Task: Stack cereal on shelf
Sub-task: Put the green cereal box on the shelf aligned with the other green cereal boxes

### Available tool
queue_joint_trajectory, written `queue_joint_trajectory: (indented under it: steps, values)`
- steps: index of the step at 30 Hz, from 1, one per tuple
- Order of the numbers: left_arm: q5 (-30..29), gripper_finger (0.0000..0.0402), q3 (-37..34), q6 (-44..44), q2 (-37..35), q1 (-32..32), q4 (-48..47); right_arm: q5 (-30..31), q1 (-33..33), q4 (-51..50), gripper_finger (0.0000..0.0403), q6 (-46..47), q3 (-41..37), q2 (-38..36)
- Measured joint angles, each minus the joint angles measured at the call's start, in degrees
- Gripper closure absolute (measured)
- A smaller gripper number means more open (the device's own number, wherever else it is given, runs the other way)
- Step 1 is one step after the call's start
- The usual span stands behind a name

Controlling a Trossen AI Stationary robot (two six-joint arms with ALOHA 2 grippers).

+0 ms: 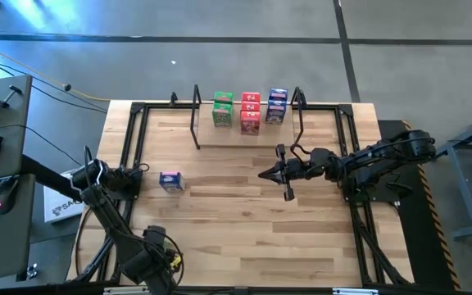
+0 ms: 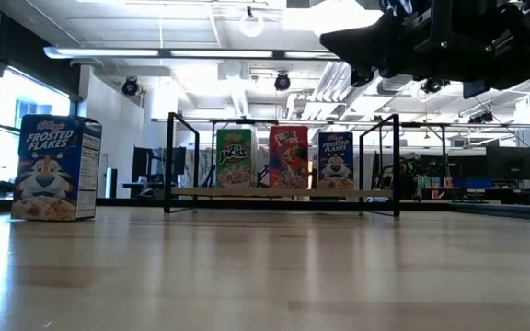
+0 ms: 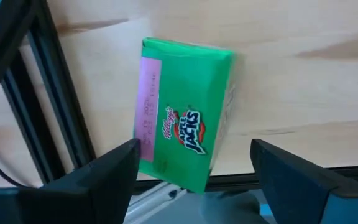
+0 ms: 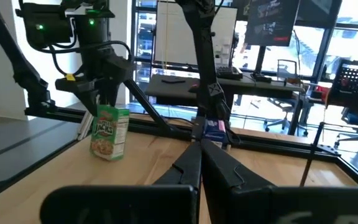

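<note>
- Black left gripper (image 3: 191, 171): jaws spread wide and released, hanging above a green cereal box (image 3: 182, 115) at the left edge of the tabletop (image 1: 244, 221); the box lies between the two fingers without visible contact.
- Left arm: reaches from the tabletop's left side toward the near edge, wrist bent over the black frame rail; in the right wrist view the same green box (image 4: 109, 132) appears tilted under this gripper.
- Right gripper (image 1: 270, 173): fingers clenched together, holding nothing, raised over the middle of the tabletop just in front of the shelf; the arm stretches in level from the right side.
- Shelf (image 1: 220, 141): light board between black upright frames at the far edge. On it stand green boxes (image 1: 222, 109), red boxes (image 1: 250, 113) and blue boxes (image 1: 276, 106), side by side in that order from left to right.
- Loose blue box (image 1: 170, 181): upright on the tabletop, left of centre, near the left gripper.
</note>
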Motion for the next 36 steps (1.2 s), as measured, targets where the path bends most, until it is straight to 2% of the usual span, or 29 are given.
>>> queue_joint_trajectory:
  steps: [16, 22, 25, 29, 32, 36]
  values:
    - [-1.1, 0.0108, 2.6, 2.9, 0.2, 2.5, 2.1, -0.6, 0.0, -0.8, 0.0403, 0.0, 0.2, 0.0]
    - [-8.5, 0.0117, -1.3, -0.3, 0.2, 0.1, 7.7, -1.2, 0.0, -1.5, 0.0403, 0.0, 0.2, 0.0]
    - [-7.8, 0.0138, -4.3, -0.6, 0.1, -1.5, 10.0, -1.8, 0.0, -1.5, 0.0403, 0.0, 0.2, 0.0]
    - [-3.6, 0.0183, -9.4, -0.6, 0.1, -3.5, 12.1, -1.8, 0.0, -1.6, 0.0403, 1.1, 0.2, 0.0]
    - [-4.8, 0.0223, -13.6, -0.1, 0.1, -4.5, 17.1, -1.7, 0.0, -2.0, 0.0403, 1.7, 0.2, 0.0]
    - [-8.5, 0.0277, -19.8, 4.8, -0.5, -4.9, 29.8, -1.7, 0.0, -2.4, 0.0403, 3.3, 0.2, 0.0]
